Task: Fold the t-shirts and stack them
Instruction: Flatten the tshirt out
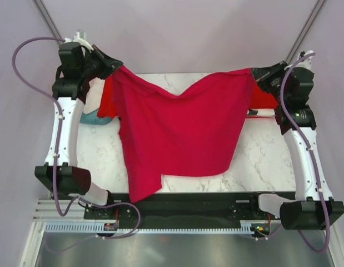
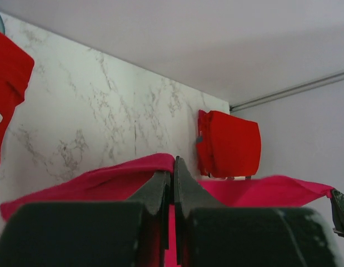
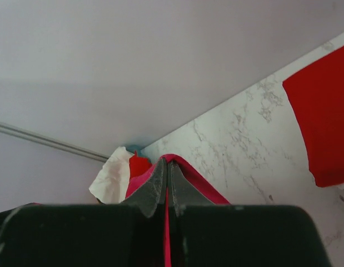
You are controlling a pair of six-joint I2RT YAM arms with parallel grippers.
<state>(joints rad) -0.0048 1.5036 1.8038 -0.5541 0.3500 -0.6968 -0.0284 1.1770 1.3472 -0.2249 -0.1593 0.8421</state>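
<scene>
Left gripper (image 1: 116, 68), right gripper (image 1: 254, 72), pinching crimson t-shirt (image 1: 180, 128)

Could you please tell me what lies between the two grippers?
The crimson t-shirt hangs stretched between left gripper and right gripper, as the top view shows.

A white marble-veined table (image 1: 263, 161) stands within plain pale lilac walls (image 1: 177, 33) under soft, even light.
</scene>
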